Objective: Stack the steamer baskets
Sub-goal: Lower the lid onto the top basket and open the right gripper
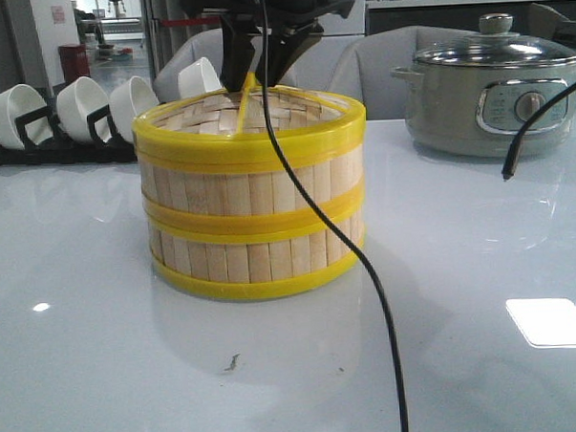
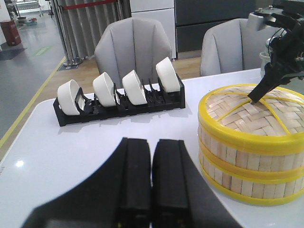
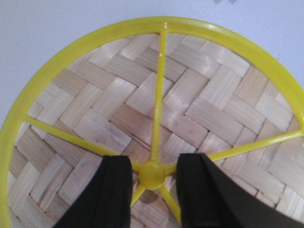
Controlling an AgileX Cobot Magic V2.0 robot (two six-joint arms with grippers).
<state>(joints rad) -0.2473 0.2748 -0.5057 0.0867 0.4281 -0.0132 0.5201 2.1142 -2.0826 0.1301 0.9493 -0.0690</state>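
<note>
Two steamer baskets stand stacked in the middle of the table, the upper one (image 1: 251, 146) squarely on the lower one (image 1: 256, 251). They also show in the left wrist view, upper (image 2: 251, 137) on lower (image 2: 247, 183). My right gripper (image 1: 256, 79) reaches down to the lid on the upper basket from above. In the right wrist view it (image 3: 153, 159) is open, its fingers either side of the yellow centre hub (image 3: 153, 174) with small gaps. My left gripper (image 2: 152, 142) is shut and empty, high over the table beside the stack.
A black rack of white bowls (image 1: 64, 121) stands at the back left. A grey-green electric pot (image 1: 493, 92) with a glass lid stands at the back right. A black cable (image 1: 367, 270) hangs in front of the stack. Grey chairs stand behind the table.
</note>
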